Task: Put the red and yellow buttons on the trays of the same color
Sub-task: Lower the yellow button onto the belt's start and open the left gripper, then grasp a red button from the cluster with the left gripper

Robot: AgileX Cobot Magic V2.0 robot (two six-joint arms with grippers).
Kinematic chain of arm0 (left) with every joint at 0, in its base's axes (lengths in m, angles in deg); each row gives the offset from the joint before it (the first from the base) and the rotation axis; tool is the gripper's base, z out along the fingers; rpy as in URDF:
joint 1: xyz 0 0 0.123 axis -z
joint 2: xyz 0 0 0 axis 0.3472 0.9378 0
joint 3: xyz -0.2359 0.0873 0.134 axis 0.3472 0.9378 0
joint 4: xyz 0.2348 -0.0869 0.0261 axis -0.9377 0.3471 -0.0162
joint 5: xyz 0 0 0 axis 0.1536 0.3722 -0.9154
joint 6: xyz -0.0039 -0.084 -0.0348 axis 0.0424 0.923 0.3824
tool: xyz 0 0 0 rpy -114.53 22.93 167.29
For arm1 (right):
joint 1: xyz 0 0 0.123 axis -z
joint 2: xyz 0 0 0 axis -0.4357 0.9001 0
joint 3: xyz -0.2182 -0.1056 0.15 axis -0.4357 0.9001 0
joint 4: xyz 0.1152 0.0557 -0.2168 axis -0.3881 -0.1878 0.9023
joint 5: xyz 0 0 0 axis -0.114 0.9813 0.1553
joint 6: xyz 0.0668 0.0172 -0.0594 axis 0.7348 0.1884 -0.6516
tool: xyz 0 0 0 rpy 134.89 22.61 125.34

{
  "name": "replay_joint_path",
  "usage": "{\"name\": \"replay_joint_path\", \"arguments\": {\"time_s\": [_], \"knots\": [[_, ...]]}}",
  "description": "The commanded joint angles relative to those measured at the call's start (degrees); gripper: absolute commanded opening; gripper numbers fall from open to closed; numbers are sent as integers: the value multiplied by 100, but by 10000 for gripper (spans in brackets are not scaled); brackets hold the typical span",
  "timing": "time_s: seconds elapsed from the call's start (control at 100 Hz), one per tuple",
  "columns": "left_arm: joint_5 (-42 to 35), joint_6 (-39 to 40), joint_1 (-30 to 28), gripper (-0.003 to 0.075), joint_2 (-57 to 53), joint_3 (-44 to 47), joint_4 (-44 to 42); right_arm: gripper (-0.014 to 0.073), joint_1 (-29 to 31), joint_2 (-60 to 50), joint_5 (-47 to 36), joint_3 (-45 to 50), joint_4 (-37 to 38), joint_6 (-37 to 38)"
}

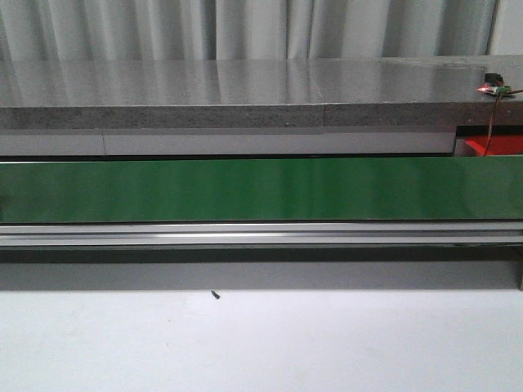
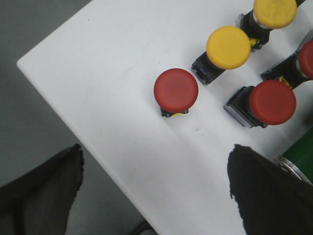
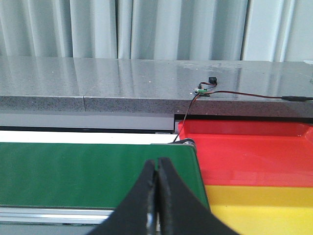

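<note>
In the left wrist view, three red buttons [image 2: 176, 90] [image 2: 272, 102] [image 2: 307, 58] and two yellow buttons [image 2: 228, 47] [image 2: 274, 11] rest on a white board [image 2: 107, 73]. My left gripper [image 2: 155, 188] hangs open above the board's edge, short of the nearest red button, nothing between its fingers [image 2: 264, 191]. In the right wrist view, my right gripper [image 3: 157, 169] is shut and empty, over the end of the green belt [image 3: 73, 176]. Beside that end lie the red tray [image 3: 254, 152] and the yellow tray [image 3: 264, 205]. The front view shows a corner of the red tray [image 1: 494, 147].
A green conveyor belt [image 1: 261, 189] with a metal rail [image 1: 261, 235] runs across the front view. Behind it is a grey stone ledge [image 1: 245, 90] carrying a small wired sensor [image 1: 495, 88]. White table surface [image 1: 261, 343] fills the foreground.
</note>
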Motion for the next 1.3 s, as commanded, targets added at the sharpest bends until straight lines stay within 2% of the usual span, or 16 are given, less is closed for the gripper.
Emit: {"name": "replay_joint_path", "arguments": {"time_s": [0.0,0.5,0.92,1.04,1.16,1.29], "knots": [[-310,-169,-8,588,128,-295,197,-122,18,-103,-424,-108,44,-4],[-663,-212,3,588,1565,-858,319,-122,18,-103,-424,-108,44,-4],[-901,-212,3,580,2123,-892,359,-122,18,-103,-424,-108,44,-4],[-999,-212,3,491,2123,-892,373,-122,18,-103,-424,-108,44,-4],[-1013,-212,3,319,2123,-892,469,-122,18,-103,-424,-108,44,-4],[-1013,-212,3,183,2123,-892,469,-122,18,-103,-424,-108,44,-4]]}}
